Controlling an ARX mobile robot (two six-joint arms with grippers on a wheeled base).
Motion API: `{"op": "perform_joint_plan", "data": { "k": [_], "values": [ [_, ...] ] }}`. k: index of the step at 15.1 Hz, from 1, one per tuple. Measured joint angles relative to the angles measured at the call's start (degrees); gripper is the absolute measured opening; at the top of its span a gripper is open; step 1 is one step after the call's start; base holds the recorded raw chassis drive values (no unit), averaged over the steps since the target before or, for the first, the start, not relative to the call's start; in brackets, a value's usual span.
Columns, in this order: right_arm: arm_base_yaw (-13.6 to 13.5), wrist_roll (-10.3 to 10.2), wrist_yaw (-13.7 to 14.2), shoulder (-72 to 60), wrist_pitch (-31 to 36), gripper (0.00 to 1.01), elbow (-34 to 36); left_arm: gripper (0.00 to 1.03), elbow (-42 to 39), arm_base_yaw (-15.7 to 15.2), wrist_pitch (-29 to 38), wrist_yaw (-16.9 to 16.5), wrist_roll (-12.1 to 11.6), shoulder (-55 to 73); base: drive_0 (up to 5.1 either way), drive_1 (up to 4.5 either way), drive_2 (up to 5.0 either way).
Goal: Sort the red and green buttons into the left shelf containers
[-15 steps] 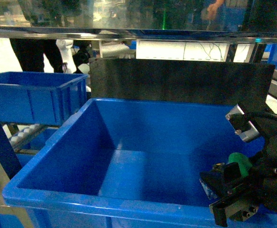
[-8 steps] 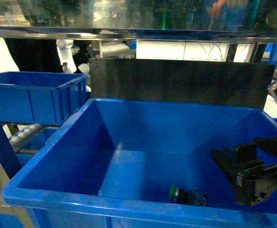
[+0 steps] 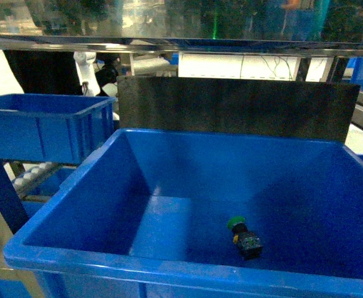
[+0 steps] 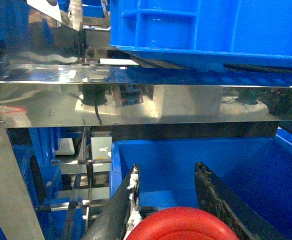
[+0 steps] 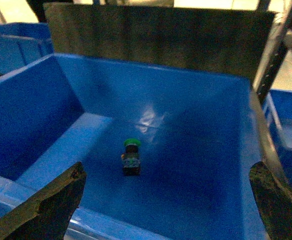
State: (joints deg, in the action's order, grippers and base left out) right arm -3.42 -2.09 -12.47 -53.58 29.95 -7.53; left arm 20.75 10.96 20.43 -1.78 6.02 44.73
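Two bins: a large deep rectangular bin of glossy blue plastic (image 3: 94, 205) fills the head view; a second, smaller blue plastic bin (image 3: 45, 127) stands behind it toward the left, apart from it.
Large bin, surroundings: a dark flat panel (image 3: 237, 112) rises just behind its far rim; a shiny metal shelf edge (image 3: 169, 42) runs overhead.
Large bin, contents: one green mushroom-capped push-button on a stubby dark switch body (image 3: 243, 236) lies on its side on the floor, right of centre and nearer the front wall than the far wall, touching no wall; cap toward the far wall, dark body toward the front rim.
Same button, right wrist view: green cap (image 5: 131, 143) uppermost, body with pale bits below it, on the bin floor.
Right gripper (image 5: 166, 200): two dark fingers (image 5: 46, 207) spread wide apart at the lower corners, nothing between them, above the front rim of the large bin.
Left gripper (image 4: 168, 200): two dark worn fingers (image 4: 118, 210) flank a red round mushroom cap (image 4: 181, 231) at the lower edge; whether they press on it cannot be told.
Left wrist view, background: reflective metal shelf (image 4: 136, 100) under another blue bin (image 4: 211, 25).
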Motion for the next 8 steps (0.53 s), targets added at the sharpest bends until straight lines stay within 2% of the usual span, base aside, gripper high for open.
{"op": "perform_joint_plan", "data": {
  "k": [2,3,5,6,8],
  "values": [
    [7.1,0.0,-4.2,17.1,-12.6,0.98,0.6,0.29,0.0,0.0,0.0,0.0,0.0,0.0,0.0,0.0,0.0],
    [11.4,-0.1,-7.6,26.7,-19.8,0.98,1.0,0.29,0.0,0.0,0.0,0.0,0.0,0.0,0.0,0.0,0.0],
    [16.9,0.2,-14.6,40.6,-32.2,0.98,1.4,0.29,0.0,0.0,0.0,0.0,0.0,0.0,0.0,0.0,0.0],
    [17.3,0.9,-17.0,45.7,-35.1,0.98,1.4,0.29,0.0,0.0,0.0,0.0,0.0,0.0,0.0,0.0,0.0],
    [17.3,1.7,-17.6,45.8,-35.4,0.98,1.4,0.29,0.0,0.0,0.0,0.0,0.0,0.0,0.0,0.0,0.0]
  ]
}}
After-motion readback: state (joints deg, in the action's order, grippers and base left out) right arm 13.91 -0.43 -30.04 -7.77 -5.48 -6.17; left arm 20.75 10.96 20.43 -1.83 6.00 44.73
